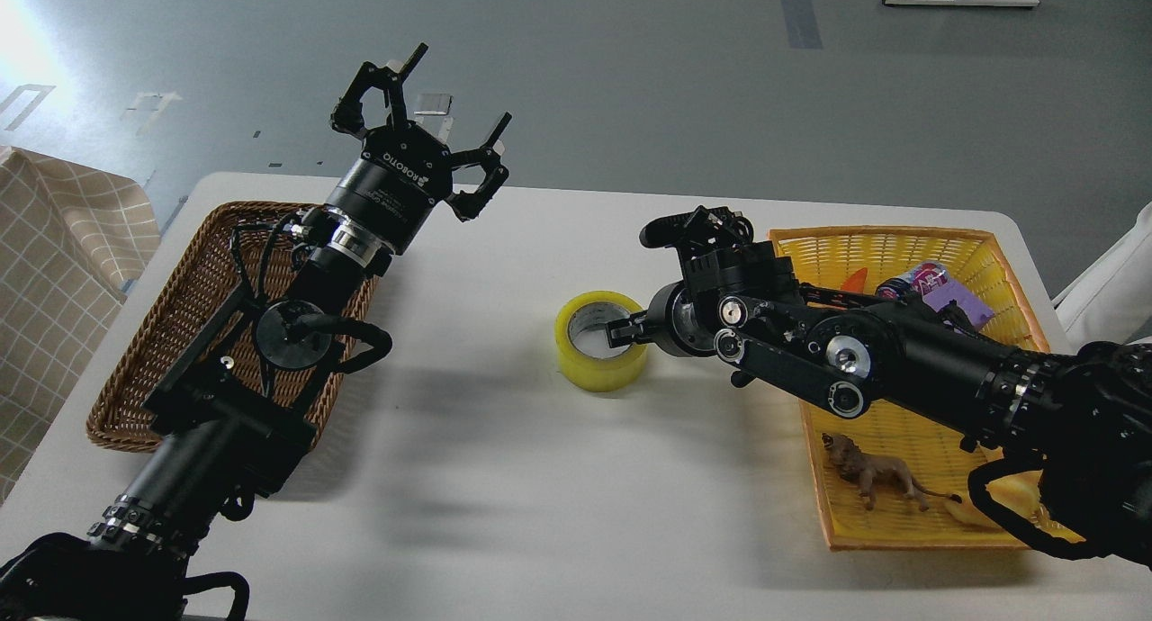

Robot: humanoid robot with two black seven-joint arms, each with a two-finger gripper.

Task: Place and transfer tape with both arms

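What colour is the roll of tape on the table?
The tape is translucent yellow with a grey-white inner core, seen in the head view.

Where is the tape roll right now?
In the head view, the tape sits on the white table near its centre, at the right gripper, left of the yellow basket.

floor [630, 81]: grey, glare top-left | table [504, 477]: white | checked cloth [54, 270]: left
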